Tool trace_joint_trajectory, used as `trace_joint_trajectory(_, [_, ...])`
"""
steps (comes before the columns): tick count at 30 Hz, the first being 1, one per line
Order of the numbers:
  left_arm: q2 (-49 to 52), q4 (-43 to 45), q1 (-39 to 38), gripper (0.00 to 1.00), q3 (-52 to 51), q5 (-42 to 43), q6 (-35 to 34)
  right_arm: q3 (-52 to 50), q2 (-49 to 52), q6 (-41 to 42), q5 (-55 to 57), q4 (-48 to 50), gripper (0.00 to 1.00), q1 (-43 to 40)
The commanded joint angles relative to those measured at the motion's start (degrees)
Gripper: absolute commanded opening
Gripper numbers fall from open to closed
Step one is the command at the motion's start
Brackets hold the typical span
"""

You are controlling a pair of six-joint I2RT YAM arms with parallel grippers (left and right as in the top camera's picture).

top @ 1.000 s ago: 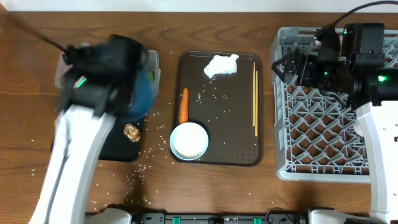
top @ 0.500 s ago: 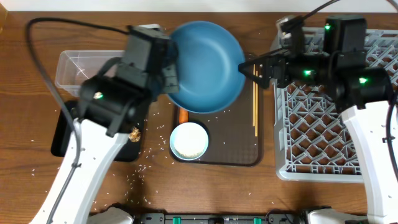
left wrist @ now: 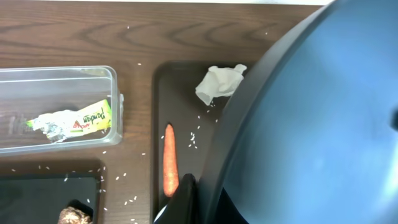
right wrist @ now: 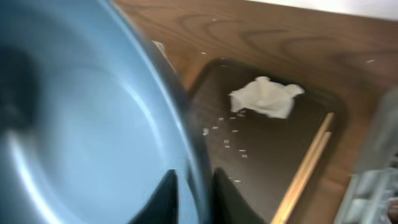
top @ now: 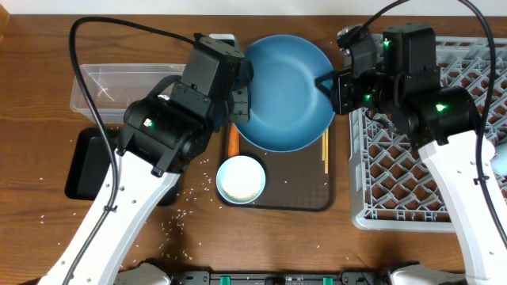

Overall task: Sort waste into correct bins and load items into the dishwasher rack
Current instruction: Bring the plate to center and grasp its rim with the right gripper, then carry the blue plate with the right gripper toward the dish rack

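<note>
handover item: blue dish (top: 287, 91), aloft over brown tray (top: 301, 198). left gripper (top: 239, 101) clamped on its left rim; right gripper (right wrist: 198, 196) closed on right rim, seemingly firmly. free left only once right bears it, then carry level to dishwasher rack (top: 358, 190).

Fingers (right wrist: 229, 196) pinch the blue dish (right wrist: 81, 124) rim; tissue (right wrist: 266, 98) lies on tray (right wrist: 255, 140).

Crumpled white tissue (left wrist: 219, 83): covered overhead by large blue round dish (top: 287, 92)
Small orange carrot (top: 234, 145): top end under dish
Wooden chopsticks (top: 324, 155): upper half covered
Shallow black rectangular tray (top: 79, 162): partly behind left arm (top: 135, 198)
Right wrist view: blurred
</note>
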Motion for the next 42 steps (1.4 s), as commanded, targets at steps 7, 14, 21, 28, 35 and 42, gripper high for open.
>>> trace_joint_trajectory(7, [-0.81, 1.62, -0.26, 0.66, 0.22, 2.32, 0.33, -0.13, -0.42, 1.70, 8.41, -0.44, 0.01, -0.83])
trace_joint_trajectory(14, [-1.73, 2.69, -0.26, 0.98, 0.42, 2.71, 0.50, -0.13, -1.51, 7.93, 29.55, -4.68, 0.01, -6.01])
trace_joint_trajectory(21, [-6.58, 3.04, -0.20, 0.98, 0.44, 2.69, 2.10, -0.13, -1.55, 9.38, 67.45, -5.25, 0.01, -13.49])
trace_joint_trajectory(28, [-8.90, 2.01, -0.20, 0.98, 0.42, 2.67, 2.25, -0.13, -1.53, -0.17, 79.93, 6.84, 0.01, -18.53])
trace_joint_trajectory(35, [-8.90, 0.09, -0.20, 0.98, 0.42, 2.67, 2.27, -0.13, 0.83, -16.94, 83.76, 19.02, 0.01, -23.15])
trace_joint_trajectory(42, [-8.90, -0.04, -0.20, 0.98, 0.42, 2.69, 2.27, -0.13, 4.70, -39.26, 83.49, 30.25, 0.01, -26.64])
